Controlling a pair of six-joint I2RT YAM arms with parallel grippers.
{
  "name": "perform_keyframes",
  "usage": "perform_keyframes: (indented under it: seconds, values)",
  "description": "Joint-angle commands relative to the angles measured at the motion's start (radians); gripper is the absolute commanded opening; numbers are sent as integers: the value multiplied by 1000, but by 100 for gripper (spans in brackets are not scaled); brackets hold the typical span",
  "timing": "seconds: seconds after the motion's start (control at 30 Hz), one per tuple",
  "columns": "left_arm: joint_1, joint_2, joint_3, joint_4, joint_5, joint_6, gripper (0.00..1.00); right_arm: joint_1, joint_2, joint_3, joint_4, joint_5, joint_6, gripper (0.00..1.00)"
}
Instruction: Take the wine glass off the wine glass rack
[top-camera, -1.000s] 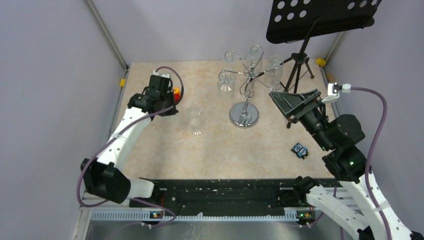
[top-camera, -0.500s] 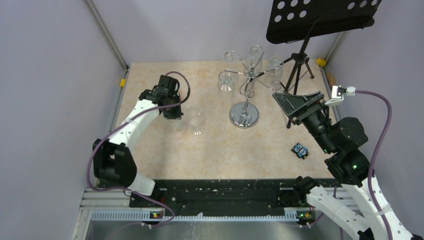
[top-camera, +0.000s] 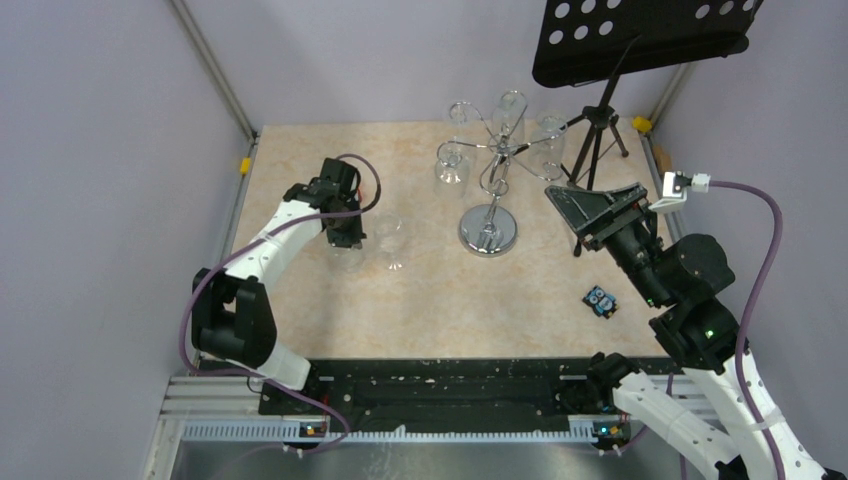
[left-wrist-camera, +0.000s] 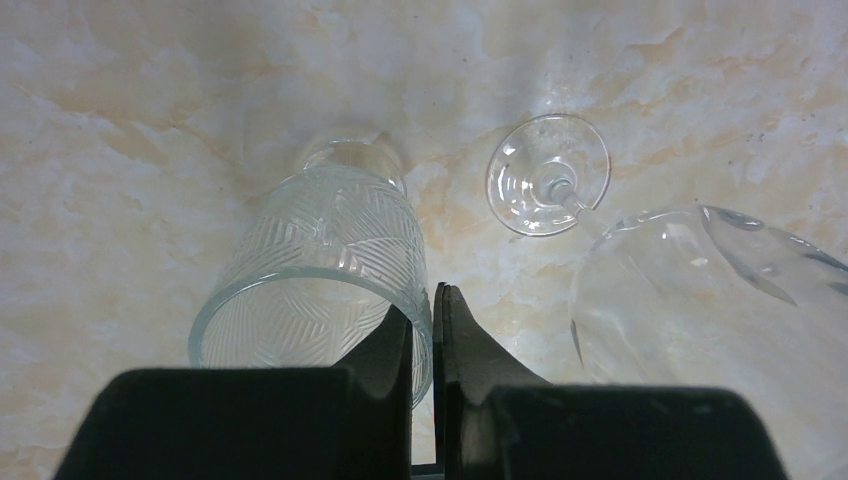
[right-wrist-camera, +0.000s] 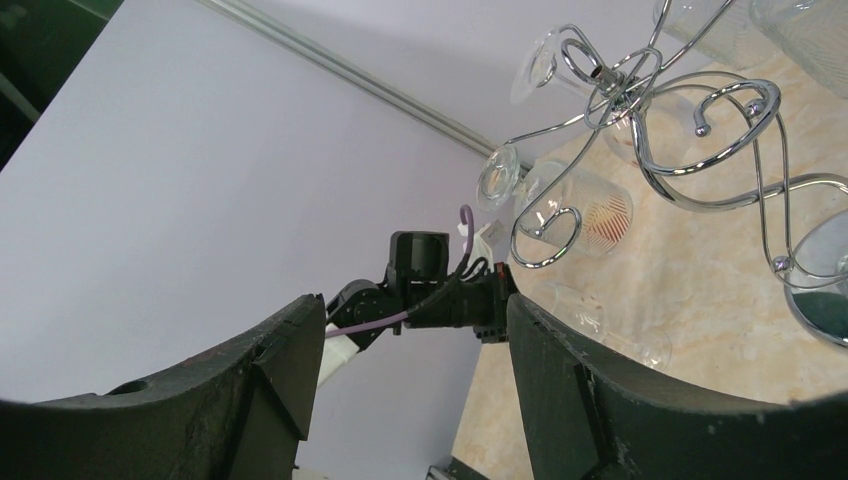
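Swung inward, my left hand (left-wrist-camera: 432, 335) pinches the rim of a patterned glass (left-wrist-camera: 320, 260) beside one wine glass (left-wrist-camera: 660, 280) on the counter (left-wrist-camera: 140, 90); right hand (right-wrist-camera: 412, 305) open; others remain on the wine glass rack (top-camera: 489, 234).

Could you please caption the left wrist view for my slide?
Left gripper pinches patterned tumbler rim beside standing wine glass.

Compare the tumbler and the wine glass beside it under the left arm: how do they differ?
The tumbler is straight-sided with a cut pattern; the wine glass is plain, with a stem and a round foot. The left tool pinches the tumbler's rim; the wine glass stands free on the table. Both are clear glass, mouths up.
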Motion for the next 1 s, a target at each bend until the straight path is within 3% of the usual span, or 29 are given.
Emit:
perform_keyframes:
  seconds: [0.0, 0.27, 0.57, 0.63, 0.8, 0.97]
  values:
    - [11, 12, -9, 60, -14, -9, 7, -3, -8, 31, 13, 8, -16, 68]
    - [13, -30, 33, 34, -23, -8, 37, -1, -9, 42, -3, 9, -26, 68]
    - [13, -217, 128, -5, -16, 7, 53, -3, 14, 54, -11, 4, -31, 68]
    - [13, -269, 137, 53, 37, 1, 55, -3, 24, 58, -13, -2, -30, 67]
    - [13, -369, 142, 253, 224, -116, 71, -3, 39, 59, -11, -17, -28, 67]
    - [10, -423, 47, 577, 402, -355, 76, -2, 40, 54, -10, -19, -21, 67]
